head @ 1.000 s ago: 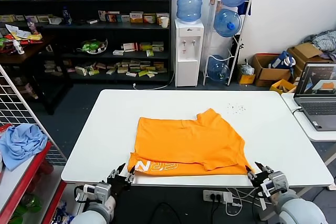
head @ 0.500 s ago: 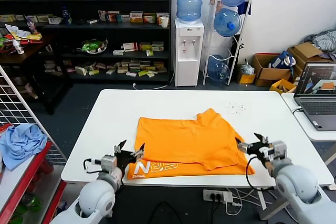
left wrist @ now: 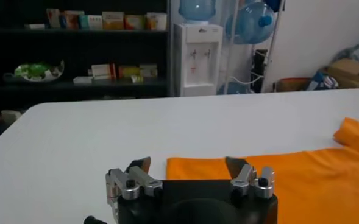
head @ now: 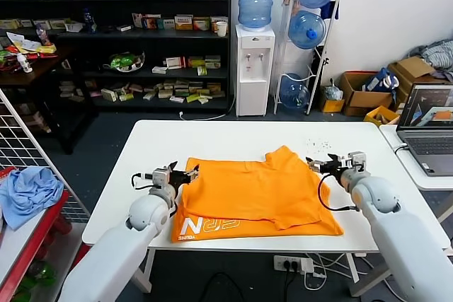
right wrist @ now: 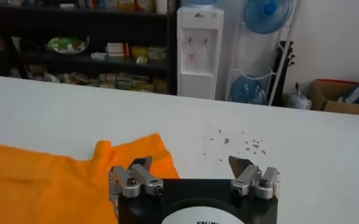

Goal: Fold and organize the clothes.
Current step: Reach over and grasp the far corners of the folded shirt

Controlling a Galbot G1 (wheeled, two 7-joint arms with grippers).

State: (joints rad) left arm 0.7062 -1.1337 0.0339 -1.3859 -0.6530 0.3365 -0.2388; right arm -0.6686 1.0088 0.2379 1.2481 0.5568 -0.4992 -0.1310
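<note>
The bright orange T-shirt lies folded on the white table, white lettering showing on its near strip. My left gripper is open and empty, just above the shirt's far left corner; the left wrist view shows that corner between the fingers. My right gripper is open and empty beside the shirt's folded sleeve at the far right; in the right wrist view the sleeve lies by one finger and bare table by the other.
A laptop sits on a side table at the right. A light blue cloth lies on a red rack at the left. Small dark specks dot the table behind the shirt. A power strip hangs under the front edge.
Both arms have moved forward along the shirt's sides to its far corners. The shirt has not moved.
</note>
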